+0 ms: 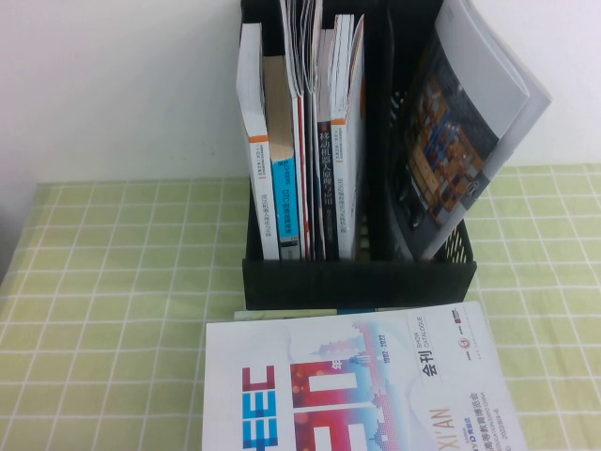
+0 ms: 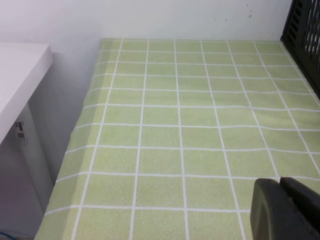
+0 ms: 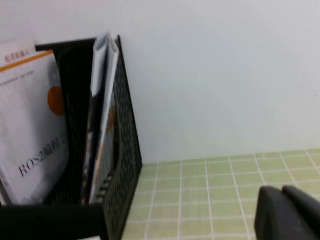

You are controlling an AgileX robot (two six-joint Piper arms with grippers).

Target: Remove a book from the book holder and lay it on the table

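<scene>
Task apparently done: book [image 1: 352,390] flat on table [image 1: 113,310] just before book holder [image 1: 357,282]. Right gripper [image 3: 287,215] clenched, empty, beside holder. Left gripper [image 2: 285,207] likewise shut; grip unclear.

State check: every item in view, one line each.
book: flat on table, cover up, before the holder.
book holder: upright, still stocked.
grey magazine: leaning in right compartment.
left gripper: shut, over bare cloth.
right gripper: shut, empty, beside the holder.
</scene>
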